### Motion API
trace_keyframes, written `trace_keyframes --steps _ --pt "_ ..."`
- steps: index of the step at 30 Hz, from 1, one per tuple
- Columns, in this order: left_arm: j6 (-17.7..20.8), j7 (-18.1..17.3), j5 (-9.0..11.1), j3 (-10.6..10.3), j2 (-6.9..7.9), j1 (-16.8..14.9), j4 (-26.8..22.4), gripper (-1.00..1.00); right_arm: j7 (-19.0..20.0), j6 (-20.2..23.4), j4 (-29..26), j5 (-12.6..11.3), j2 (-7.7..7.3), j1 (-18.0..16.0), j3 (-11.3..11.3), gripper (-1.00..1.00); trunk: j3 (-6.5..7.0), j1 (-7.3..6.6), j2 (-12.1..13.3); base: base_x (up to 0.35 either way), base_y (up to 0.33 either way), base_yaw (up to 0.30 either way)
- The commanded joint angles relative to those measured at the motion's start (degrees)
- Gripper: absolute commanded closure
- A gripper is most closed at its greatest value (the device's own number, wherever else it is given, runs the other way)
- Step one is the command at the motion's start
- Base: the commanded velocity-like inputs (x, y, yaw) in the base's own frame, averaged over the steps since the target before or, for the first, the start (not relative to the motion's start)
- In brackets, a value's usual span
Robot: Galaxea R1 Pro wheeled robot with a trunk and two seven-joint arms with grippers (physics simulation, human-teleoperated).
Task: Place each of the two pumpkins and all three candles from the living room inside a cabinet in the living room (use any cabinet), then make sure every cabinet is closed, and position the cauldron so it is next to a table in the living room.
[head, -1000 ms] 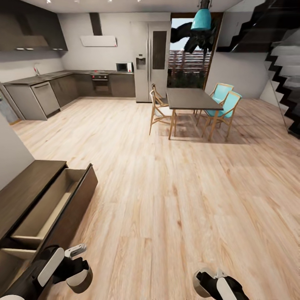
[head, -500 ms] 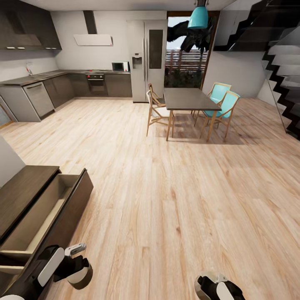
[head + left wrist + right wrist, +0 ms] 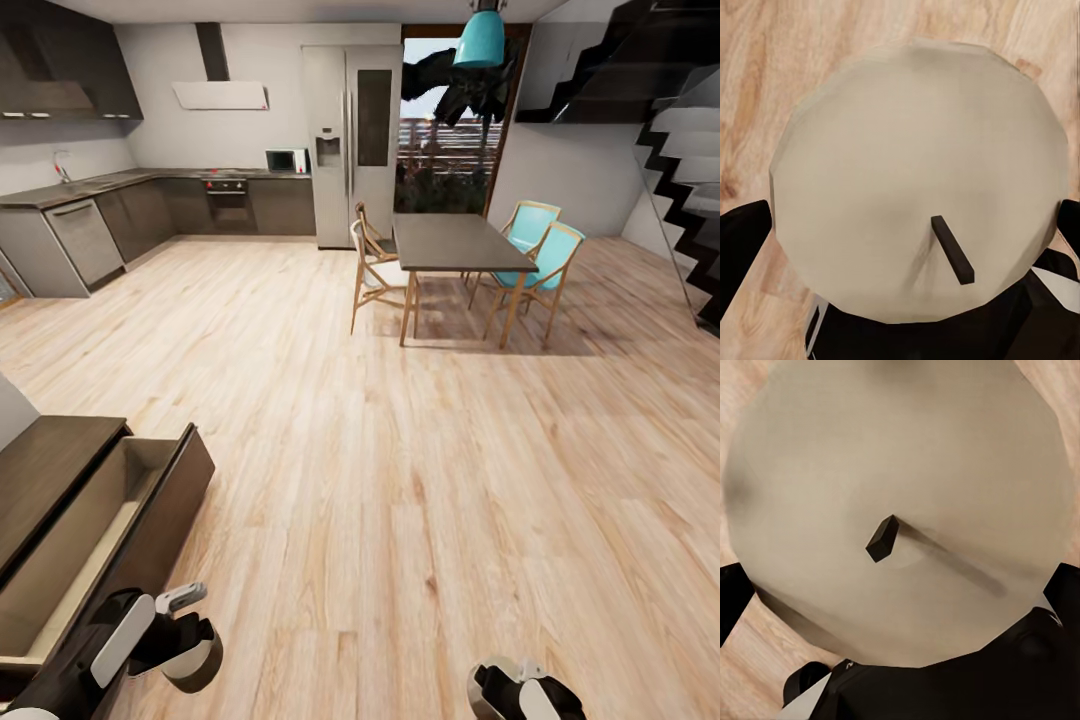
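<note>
You are carrying a candle (image 3: pixel 915 180) in the left pincer (image 3: pixel 185 640) and another candle (image 3: pixel 900 510) in the right pincer (image 3: pixel 505 690), each clamped between its fingers. The open cabinet (image 3: pixel 40 470) drawer (image 3: pixel 110 510) is lying at ten o'clock, just beside the left arm, long axis running away over the plank floor (image 3: pixel 400 480). The dining table (image 3: pixel 450 240) is standing at twelve.
</note>
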Motion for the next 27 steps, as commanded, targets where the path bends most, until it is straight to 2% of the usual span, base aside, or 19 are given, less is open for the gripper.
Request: trace_keyframes --steps 1,11,27 --pt "0.0 0.03 -0.02 -0.02 0.02 0.0 0.0 1.0 0.01 -0.01 0.0 -0.17 0.0 0.0 -0.07 1.0 0.0 0.0 0.0 0.322 -0.069 0.0" --pt "0.0 0.04 -0.02 -0.05 0.05 0.0 0.0 1.0 0.01 0.08 0.0 -0.25 0.08 0.0 -0.15 1.0 0.0 0.0 0.0 0.322 -0.073 -0.123" --pt "-0.08 0.04 -0.02 -0.1 0.05 0.0 0.0 1.0 -0.01 -0.01 0.0 0.02 0.13 0.0 -0.18 1.0 0.0 0.0 0.0 0.322 -0.088 -0.008"
